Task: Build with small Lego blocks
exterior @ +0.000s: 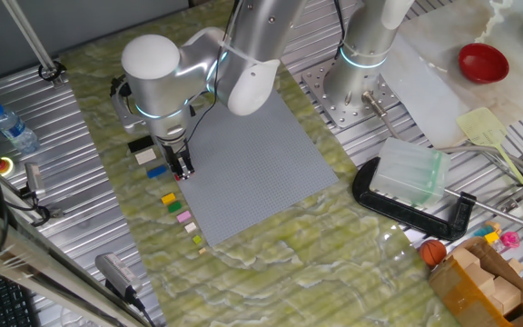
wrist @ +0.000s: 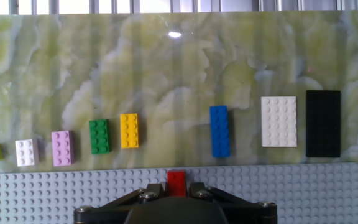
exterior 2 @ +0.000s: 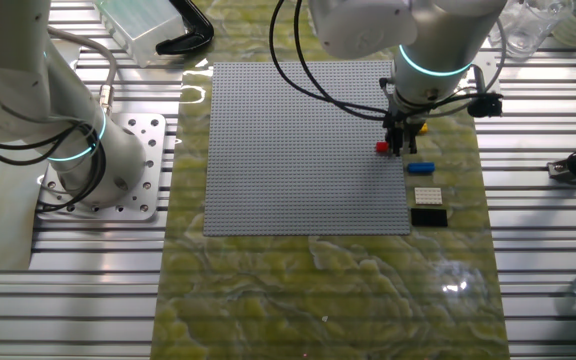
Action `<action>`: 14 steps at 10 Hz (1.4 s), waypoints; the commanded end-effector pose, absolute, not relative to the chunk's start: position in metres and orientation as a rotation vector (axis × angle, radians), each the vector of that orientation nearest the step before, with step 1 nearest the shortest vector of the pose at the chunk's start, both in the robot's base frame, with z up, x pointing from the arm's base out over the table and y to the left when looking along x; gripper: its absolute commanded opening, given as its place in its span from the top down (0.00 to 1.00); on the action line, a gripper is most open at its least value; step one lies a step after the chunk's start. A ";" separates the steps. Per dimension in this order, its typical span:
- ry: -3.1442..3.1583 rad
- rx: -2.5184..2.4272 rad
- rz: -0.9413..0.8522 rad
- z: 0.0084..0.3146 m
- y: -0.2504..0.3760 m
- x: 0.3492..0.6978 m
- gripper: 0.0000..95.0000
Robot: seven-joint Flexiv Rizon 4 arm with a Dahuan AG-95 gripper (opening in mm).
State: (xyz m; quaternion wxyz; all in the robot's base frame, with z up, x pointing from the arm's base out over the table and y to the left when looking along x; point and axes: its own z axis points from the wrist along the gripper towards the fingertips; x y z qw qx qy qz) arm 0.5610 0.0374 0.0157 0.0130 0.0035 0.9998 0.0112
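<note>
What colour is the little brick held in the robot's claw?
Red. The brick sits between the fingers of the claw at the grey baseplate's edge, clearest in the hand view.

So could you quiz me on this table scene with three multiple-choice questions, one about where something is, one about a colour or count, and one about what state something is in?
1. Where is the red brick?
A. in the row on the green mat
B. between the fingers of the gripper, at the edge of the grey baseplate
C. on top of the black brick

2. In the hand view, how many bricks lie in the row on the mat?
A. four
B. eleven
C. eight

3. What state is the gripper in?
A. shut on the red brick
B. wide open, holding nothing
C. shut on the blue brick

Answers:
1 B: the red brick shows between the fingertips over the studded plate.
2 C: lime, white, pink, green, yellow, blue, cream and black lie there.
3 A: the fingers close in on both sides of the red brick.
</note>
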 end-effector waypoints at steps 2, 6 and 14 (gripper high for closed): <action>3.112 0.005 0.037 0.015 0.036 0.561 1.00; 3.112 -0.010 0.042 0.014 0.036 0.561 1.00; 3.111 -0.024 0.047 0.014 0.037 0.561 1.00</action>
